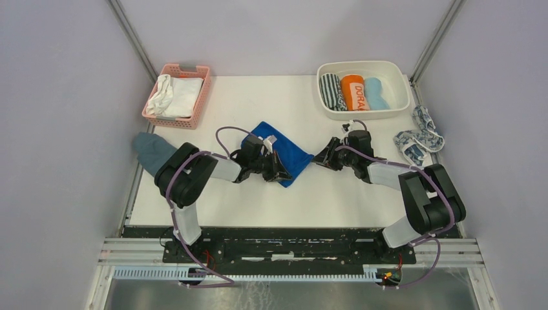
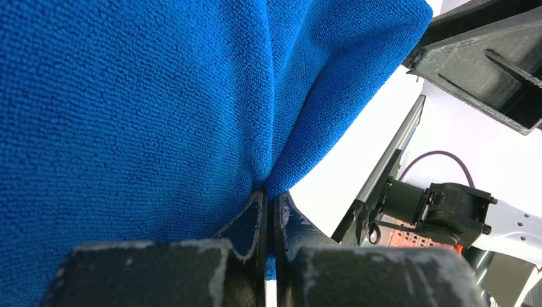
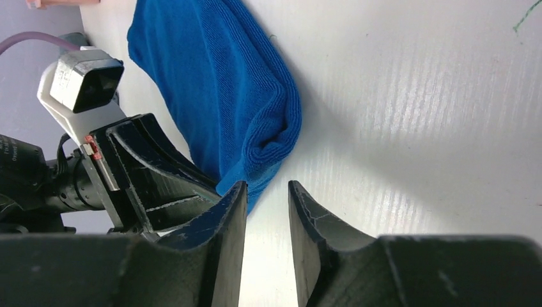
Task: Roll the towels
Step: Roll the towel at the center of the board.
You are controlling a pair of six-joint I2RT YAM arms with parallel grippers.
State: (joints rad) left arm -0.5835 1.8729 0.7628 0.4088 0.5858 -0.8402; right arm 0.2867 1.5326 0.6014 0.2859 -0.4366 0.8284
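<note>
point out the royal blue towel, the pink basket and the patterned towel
royal blue towel (image 1: 294, 156), top view, bare right half
pink basket (image 1: 205, 89), top view, right wall
patterned towel (image 1: 417, 139), top view, middle of the crumpled cloth

royal blue towel (image 1: 284, 152) lies folded mid table (image 1: 271, 206), near corner pinched in the left claw (image 2: 269, 198). patterned whitish towel (image 1: 419, 137) sits crumpled at the table's right edge. light blue towel (image 1: 375, 94) is rolled, in the white tub (image 1: 362, 112).

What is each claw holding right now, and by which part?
The left claw is shut on the royal blue terry towel, pinching a fold at its near edge. The right claw holds nothing, jaws apart.
</note>
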